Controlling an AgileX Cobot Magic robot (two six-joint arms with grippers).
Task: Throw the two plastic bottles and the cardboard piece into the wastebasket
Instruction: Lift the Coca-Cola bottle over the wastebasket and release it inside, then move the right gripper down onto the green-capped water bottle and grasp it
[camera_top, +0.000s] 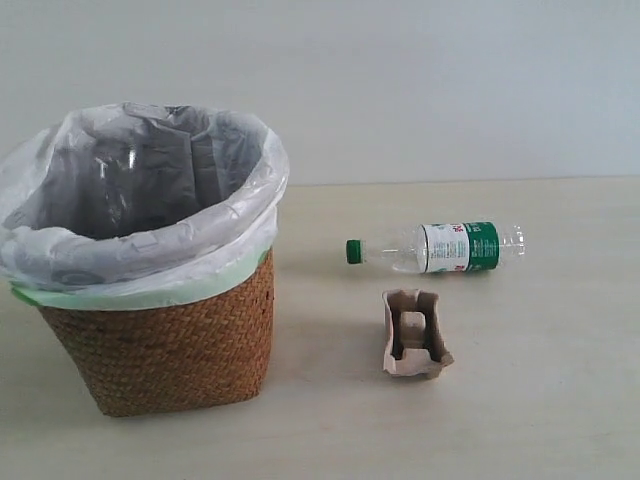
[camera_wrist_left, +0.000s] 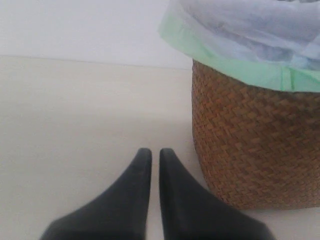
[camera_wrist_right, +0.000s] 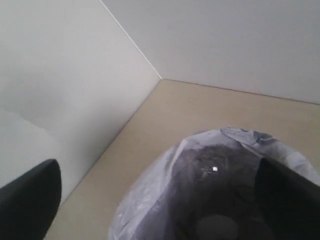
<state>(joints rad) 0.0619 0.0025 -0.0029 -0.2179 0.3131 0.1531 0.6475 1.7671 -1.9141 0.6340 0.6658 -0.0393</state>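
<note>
The wicker wastebasket (camera_top: 170, 345) with its white bag stands at the left. To its right the green-capped bottle (camera_top: 440, 247) lies on its side, cap toward the basket. The cardboard piece (camera_top: 412, 335) rests in front of that bottle. The black-capped bottle is not in sight; a dark round shape (camera_wrist_right: 215, 227) lies deep in the bag, and I cannot tell what it is. My left gripper (camera_wrist_left: 151, 152) is shut and empty, well above the table beside the wastebasket wall (camera_wrist_left: 250, 145). Above the bag's opening (camera_wrist_right: 150, 200) my right gripper (camera_wrist_right: 156, 167) is open and empty. Neither arm shows in the exterior view.
A pale wall (camera_top: 400, 80) runs behind the beige table (camera_top: 540, 400). In the right wrist view two walls meet in a corner (camera_wrist_right: 160, 78) beyond the basket.
</note>
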